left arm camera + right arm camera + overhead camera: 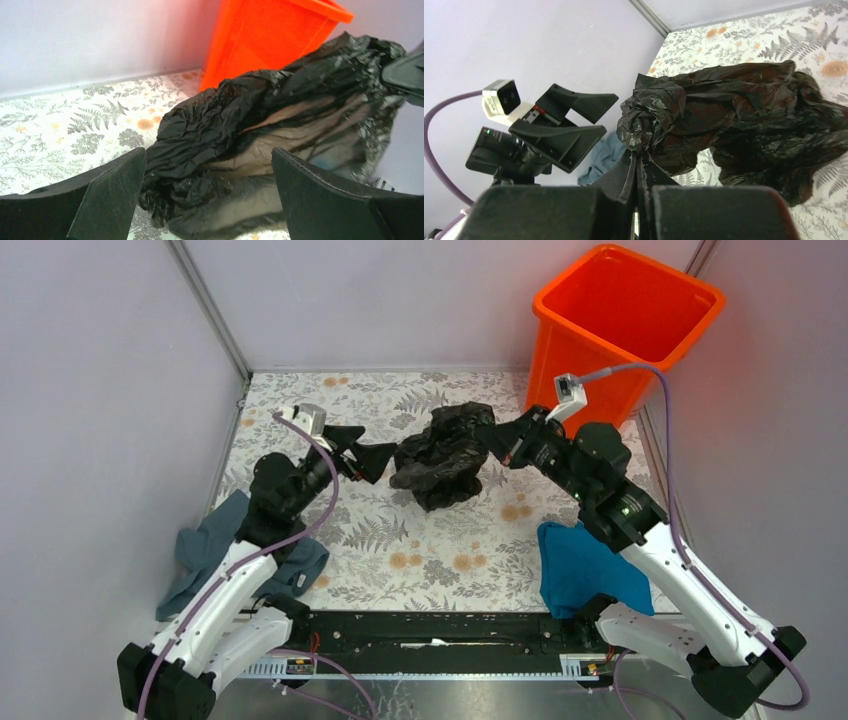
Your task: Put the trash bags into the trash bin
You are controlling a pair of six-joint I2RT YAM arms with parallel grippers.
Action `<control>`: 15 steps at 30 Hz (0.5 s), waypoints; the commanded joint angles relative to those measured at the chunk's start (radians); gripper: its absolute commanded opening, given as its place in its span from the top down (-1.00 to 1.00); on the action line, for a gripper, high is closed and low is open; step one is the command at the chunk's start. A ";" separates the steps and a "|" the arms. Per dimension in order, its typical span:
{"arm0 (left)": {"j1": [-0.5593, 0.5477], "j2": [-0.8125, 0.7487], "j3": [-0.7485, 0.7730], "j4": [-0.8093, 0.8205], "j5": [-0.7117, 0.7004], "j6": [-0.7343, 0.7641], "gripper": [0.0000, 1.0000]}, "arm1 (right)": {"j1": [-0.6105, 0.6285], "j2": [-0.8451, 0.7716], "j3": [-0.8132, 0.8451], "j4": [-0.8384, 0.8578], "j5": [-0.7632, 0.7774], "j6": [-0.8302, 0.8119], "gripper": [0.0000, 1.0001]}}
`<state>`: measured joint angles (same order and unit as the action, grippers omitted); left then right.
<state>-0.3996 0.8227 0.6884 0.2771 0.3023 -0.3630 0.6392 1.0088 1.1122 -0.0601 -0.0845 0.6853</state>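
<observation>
A crumpled black trash bag hangs bunched above the floral table between my two arms, stretched brownish in places. My right gripper is shut on the bag's right-hand edge, its pressed fingertips pinching the plastic. My left gripper is open just left of the bag; its two black fingers point toward the bag with nothing between them. The orange trash bin stands upright at the back right, behind the bag.
A grey-blue cloth lies beside the left arm, and a teal cloth beside the right arm. Pale walls enclose the table on the left, back and right. A black rail runs along the near edge.
</observation>
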 commanded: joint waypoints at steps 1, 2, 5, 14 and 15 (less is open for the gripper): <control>0.004 0.102 0.079 -0.062 0.008 -0.004 -0.98 | -0.004 -0.037 -0.093 0.006 0.064 0.027 1.00; 0.004 0.137 0.110 -0.116 -0.002 -0.002 -0.98 | -0.004 -0.049 -0.075 -0.016 0.091 0.024 1.00; 0.005 0.214 0.185 -0.178 0.070 0.006 -0.98 | -0.004 -0.084 -0.034 -0.047 0.205 0.050 0.98; -0.092 0.057 0.063 0.201 0.371 -0.065 -0.98 | -0.003 0.042 0.132 -0.045 0.194 0.215 1.00; -0.115 0.051 0.096 0.162 0.346 -0.043 -0.98 | -0.004 0.063 0.156 -0.055 0.190 0.247 1.00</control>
<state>-0.4416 0.9333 0.7315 0.2810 0.5674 -0.4095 0.6384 1.0016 1.1622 -0.1291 0.0898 0.8089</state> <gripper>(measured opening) 0.988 0.011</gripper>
